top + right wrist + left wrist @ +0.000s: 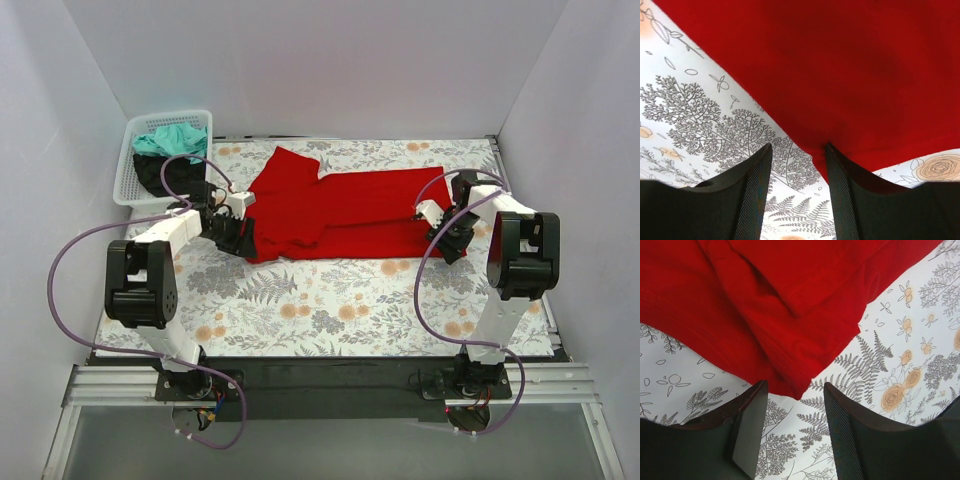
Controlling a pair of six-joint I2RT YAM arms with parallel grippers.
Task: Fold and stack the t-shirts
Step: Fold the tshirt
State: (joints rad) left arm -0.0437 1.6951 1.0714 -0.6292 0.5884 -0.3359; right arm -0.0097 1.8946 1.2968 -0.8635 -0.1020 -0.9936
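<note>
Red t-shirt point(340, 210) lies across the far middle of the flowery table point(330, 310), with some parts folded over others. The white basket point(130, 175) in the far left corner holds a teal t-shirt point(170, 138) and a black t-shirt point(160, 175). The left gripper point(795, 390) sits at the red shirt's left corner, and the right gripper point(797, 147) at its right edge. Both claws are spread apart, holding nothing. I think a claw could pinch only the top layer, or miss the edge. Then one side would lag and the fold would go crooked.
</note>
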